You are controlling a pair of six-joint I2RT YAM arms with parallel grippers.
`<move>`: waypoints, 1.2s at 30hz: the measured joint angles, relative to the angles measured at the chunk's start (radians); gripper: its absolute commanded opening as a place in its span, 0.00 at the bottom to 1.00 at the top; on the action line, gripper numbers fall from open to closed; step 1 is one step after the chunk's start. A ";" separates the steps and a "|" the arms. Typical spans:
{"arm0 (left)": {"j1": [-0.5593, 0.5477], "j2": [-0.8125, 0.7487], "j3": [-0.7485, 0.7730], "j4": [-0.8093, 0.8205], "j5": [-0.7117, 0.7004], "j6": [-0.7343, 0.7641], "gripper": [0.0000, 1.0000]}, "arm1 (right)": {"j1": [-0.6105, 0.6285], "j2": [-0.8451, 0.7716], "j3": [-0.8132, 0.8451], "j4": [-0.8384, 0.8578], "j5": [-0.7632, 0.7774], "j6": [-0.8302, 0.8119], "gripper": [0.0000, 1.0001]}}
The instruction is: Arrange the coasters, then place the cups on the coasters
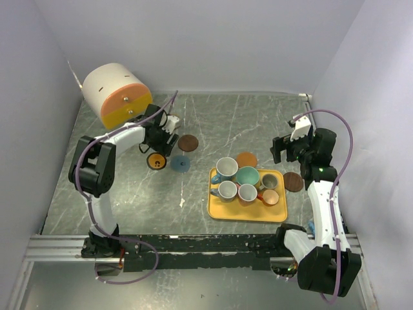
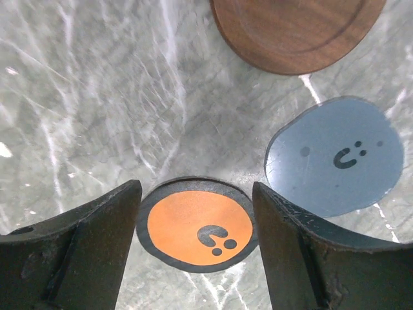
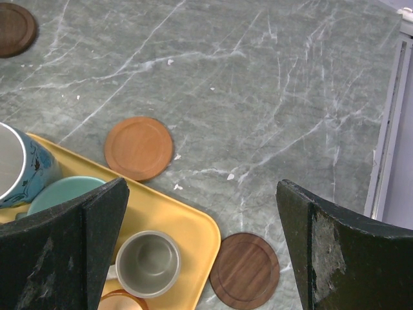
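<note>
Top external: six cups [image 1: 247, 175] on tray [image 1: 240, 213], five coasters [image 1: 188, 143] on table [image 1: 258, 123]

Soft, even light throughout, shadows faint, all views sharp.

Three views: one far overview, two close wrist shots aimed down at the table [image 1: 258, 123].

The top camera sits high behind both arm bases and takes in the whole table. The left wrist camera hangs very low and faces down at a tilt: dark-rimmed coaster [image 2: 197, 226] between the left pincer [image 2: 195, 194] fingers, blue coaster [image 2: 335, 158] just outside one, brown coaster [image 2: 297, 29] ahead. The right wrist camera rides higher over the tray [image 3: 187, 219] corner at the right pincer [image 3: 201, 187]. The overview shares all of this, and both wrist views catch that brown coaster.
</note>
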 measured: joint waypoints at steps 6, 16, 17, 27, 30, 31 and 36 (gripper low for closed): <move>0.000 -0.104 -0.002 0.061 0.033 0.016 0.85 | 0.000 0.003 0.000 0.000 0.000 0.000 1.00; -0.014 -0.181 -0.063 0.181 0.170 0.064 0.98 | 0.000 0.015 0.008 -0.040 0.055 -0.018 1.00; -0.023 -0.181 -0.071 0.176 0.174 0.085 0.98 | 0.000 0.018 0.010 -0.050 0.064 -0.023 1.00; -0.125 -0.166 -0.145 0.108 0.177 0.283 1.00 | 0.002 0.030 0.011 -0.083 0.099 -0.034 1.00; -0.140 -0.145 -0.146 0.089 0.175 0.311 0.99 | 0.002 0.040 0.011 -0.083 0.099 -0.034 1.00; -0.145 -0.137 -0.146 0.085 0.174 0.319 0.99 | 0.002 0.042 0.010 -0.083 0.099 -0.034 1.00; -0.168 -0.110 -0.147 0.084 0.146 0.340 0.99 | 0.002 0.042 -0.002 -0.083 0.098 -0.034 1.00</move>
